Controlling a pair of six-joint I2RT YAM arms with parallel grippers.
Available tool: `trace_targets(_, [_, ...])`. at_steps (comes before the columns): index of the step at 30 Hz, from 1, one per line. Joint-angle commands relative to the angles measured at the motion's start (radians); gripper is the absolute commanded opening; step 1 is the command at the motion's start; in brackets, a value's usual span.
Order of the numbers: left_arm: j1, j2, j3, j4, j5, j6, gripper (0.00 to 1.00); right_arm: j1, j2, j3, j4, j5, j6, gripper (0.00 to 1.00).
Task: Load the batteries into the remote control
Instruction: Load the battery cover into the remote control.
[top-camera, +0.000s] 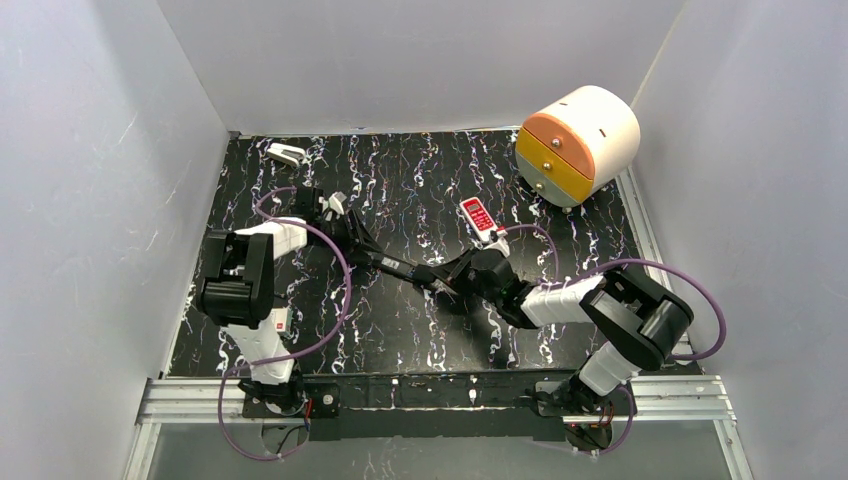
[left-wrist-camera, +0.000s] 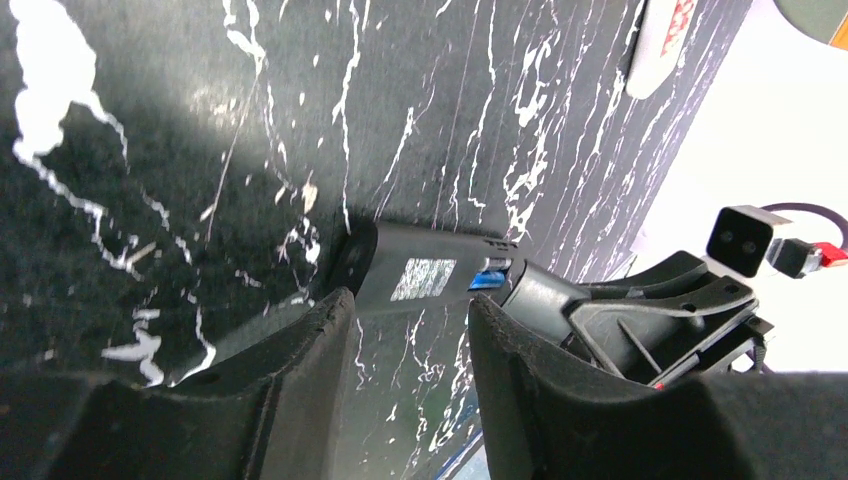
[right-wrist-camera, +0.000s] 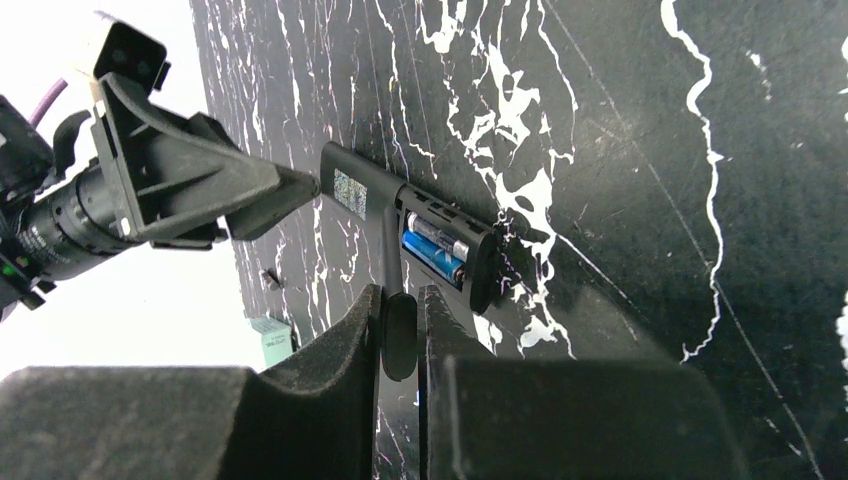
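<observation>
A black remote control lies face down on the marbled mat, and its battery bay stands open. Two batteries sit side by side in the bay, a blue one and a black-and-silver one. My right gripper is shut on the thin black battery cover, held edge-on just in front of the bay. My left gripper stands open, its tips at the remote near its label. Nothing lies between its fingers. Seen from above, both grippers meet mid-table.
A red-and-white remote lies just behind the right gripper. A drum-shaped drawer box stands at the back right, and a small white object lies at the back left. A small teal box rests on the mat. White walls enclose the table.
</observation>
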Motion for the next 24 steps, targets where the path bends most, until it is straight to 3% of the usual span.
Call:
trace_targets(1, [-0.003,-0.117,-0.031,-0.075,-0.044,0.038,0.46,-0.025,-0.019,0.032,0.057,-0.005,-0.051,0.01])
trace_targets(7, [-0.003,-0.123,0.016,-0.109,-0.099,0.054,0.54,-0.033,0.021,0.034,0.116,-0.034,-0.049,0.01])
trace_targets(24, [-0.003,0.003,0.094,-0.065,-0.042,0.056,0.62,-0.031,0.118,0.034,0.199,-0.051,0.005,0.01])
